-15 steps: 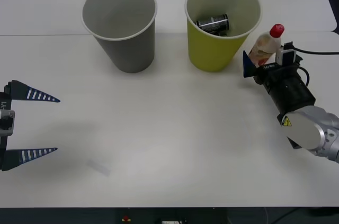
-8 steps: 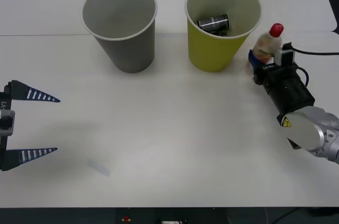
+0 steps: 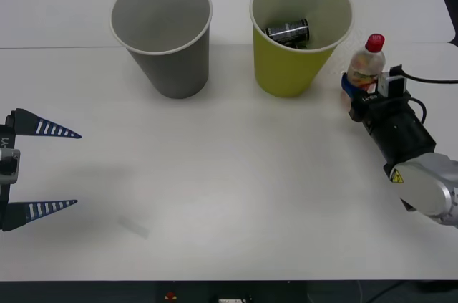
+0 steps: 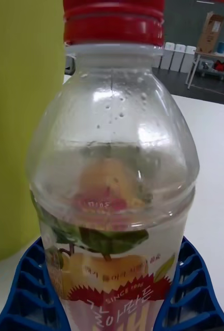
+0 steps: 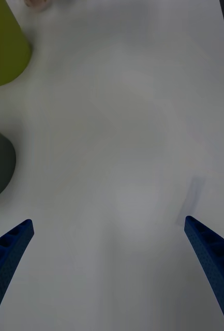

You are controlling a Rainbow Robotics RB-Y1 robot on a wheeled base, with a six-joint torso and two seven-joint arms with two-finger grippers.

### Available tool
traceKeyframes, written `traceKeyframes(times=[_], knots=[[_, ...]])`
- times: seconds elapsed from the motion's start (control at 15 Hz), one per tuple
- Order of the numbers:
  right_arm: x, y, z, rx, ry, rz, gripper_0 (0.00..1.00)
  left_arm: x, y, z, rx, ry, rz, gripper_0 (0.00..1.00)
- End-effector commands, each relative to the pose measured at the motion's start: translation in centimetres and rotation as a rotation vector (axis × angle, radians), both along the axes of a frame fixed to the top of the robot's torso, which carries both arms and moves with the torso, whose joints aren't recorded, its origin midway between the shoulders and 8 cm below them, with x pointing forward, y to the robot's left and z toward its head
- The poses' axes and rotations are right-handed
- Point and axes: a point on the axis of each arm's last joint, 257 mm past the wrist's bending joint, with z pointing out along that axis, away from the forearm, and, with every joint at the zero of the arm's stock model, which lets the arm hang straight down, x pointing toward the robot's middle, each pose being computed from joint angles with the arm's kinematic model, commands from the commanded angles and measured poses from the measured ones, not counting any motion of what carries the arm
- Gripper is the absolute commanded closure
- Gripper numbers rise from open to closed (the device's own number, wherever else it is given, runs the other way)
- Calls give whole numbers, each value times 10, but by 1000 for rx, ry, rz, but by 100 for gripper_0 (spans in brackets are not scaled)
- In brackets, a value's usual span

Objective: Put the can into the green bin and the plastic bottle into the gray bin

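One clear plastic bottle [image 3: 365,64] with red cap upright on the white bench [image 3: 236,181], right gripper [image 3: 356,92] jaws clamped on its middle, beside the yellow-green paper-cup bin [image 3: 300,31] holding the dark can [image 3: 287,31], gray paper-cup bin [image 3: 163,34] apart, left gripper [image 3: 43,168] jaws spread wide at the bench's left edge

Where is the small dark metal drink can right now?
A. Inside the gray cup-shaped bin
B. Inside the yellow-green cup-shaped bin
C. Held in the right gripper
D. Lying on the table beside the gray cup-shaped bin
B: the small dark metal drink can lies inside the yellow-green cup-shaped bin, while the right gripper is closed on the clear red-capped plastic bottle.
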Motion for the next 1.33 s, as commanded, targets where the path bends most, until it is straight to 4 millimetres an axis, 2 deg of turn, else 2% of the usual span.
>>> traceKeyframes(times=[0.07,0.27,0.53,0.73,1.0,1.33], knots=[[-17,-4,3,-9,6,29,100,0,0,0,0,0,0,0],[-37,-6,2,4,52,67,100,0,0,0,0,0,0,0],[-60,-5,17,33,144,115,100,0,0,0,0,0,0,0],[-79,-8,34,-19,229,149,100,0,0,0,0,0,0,0],[-115,-6,59,-59,375,220,100,0,0,0,0,0,0,0],[-157,10,92,156,569,355,100,0,0,0,0,0,0,0]])
